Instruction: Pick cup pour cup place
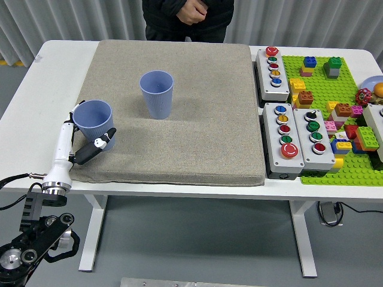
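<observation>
Two blue-purple cups are on the grey mat [179, 149]. The left cup [94, 118] stands upright near the mat's left edge. My left hand [87, 134] is wrapped round it: its fingers [73, 111] hook the cup's left side and the black thumb [96, 145] presses low on its front. The white forearm [61, 155] runs down to the lower left corner. The second cup [157, 94] stands upright and alone further back, towards the mat's middle. I cannot see inside either cup well enough to tell its contents. My right arm is out of view.
A person stands at the far side with hands [192, 11] clasped, away from the table. Grey button boxes [287, 131] and a green baseplate [335, 95] with several bricks fill the right side. The mat's edge is close beside the held cup.
</observation>
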{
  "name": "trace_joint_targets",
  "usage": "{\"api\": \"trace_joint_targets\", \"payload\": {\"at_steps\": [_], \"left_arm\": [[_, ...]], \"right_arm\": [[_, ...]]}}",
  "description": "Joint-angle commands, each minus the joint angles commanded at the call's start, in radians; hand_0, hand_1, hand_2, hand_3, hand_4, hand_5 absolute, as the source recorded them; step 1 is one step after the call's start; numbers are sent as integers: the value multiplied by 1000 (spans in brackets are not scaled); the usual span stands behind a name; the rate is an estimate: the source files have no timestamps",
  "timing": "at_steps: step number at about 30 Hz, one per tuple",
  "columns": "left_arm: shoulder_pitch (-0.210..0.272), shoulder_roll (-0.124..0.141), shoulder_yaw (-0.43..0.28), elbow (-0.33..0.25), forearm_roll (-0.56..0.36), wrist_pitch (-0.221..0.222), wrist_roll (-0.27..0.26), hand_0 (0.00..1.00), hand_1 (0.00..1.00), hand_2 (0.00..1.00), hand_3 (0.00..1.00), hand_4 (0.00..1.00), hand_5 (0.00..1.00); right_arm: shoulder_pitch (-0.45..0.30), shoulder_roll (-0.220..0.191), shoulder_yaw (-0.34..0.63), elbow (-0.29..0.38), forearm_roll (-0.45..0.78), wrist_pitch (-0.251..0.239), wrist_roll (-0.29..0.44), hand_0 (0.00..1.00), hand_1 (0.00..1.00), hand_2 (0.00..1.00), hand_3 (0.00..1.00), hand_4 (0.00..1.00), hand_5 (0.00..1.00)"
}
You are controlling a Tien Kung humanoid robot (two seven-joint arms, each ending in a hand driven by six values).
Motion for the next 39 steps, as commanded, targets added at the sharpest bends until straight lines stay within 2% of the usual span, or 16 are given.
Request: {"api": "trace_joint_targets", "payload": {"at_steps": [6,12,24,30,36,39], "left_arm": [[29,2,-14,-27,31,-10,0,705,752,932,945,965,550],[64,21,-43,-63,51,-15,5,712,760,942,953,967,550],[124,49,-76,-76,49,-31,-13,715,762,950,948,968,552],[135,56,-88,-80,43,-32,-21,716,763,948,941,966,549],[159,68,-107,-119,47,-39,-18,718,766,950,942,966,550],[179,85,-114,-167,25,-36,-15,723,769,955,942,967,552]], "right_arm": [[-8,2,-1,0,1,0,-2,686,637,588,593,2,143],[-14,2,-1,-1,-1,2,-1,686,637,588,593,2,143],[-15,1,-10,-4,15,2,5,686,638,588,593,2,143],[-14,0,-10,-4,16,2,6,686,638,588,592,2,144],[-13,-1,-10,-5,22,1,9,686,638,587,592,2,143],[-11,-2,-10,-4,22,0,8,686,637,587,592,2,143]]}}
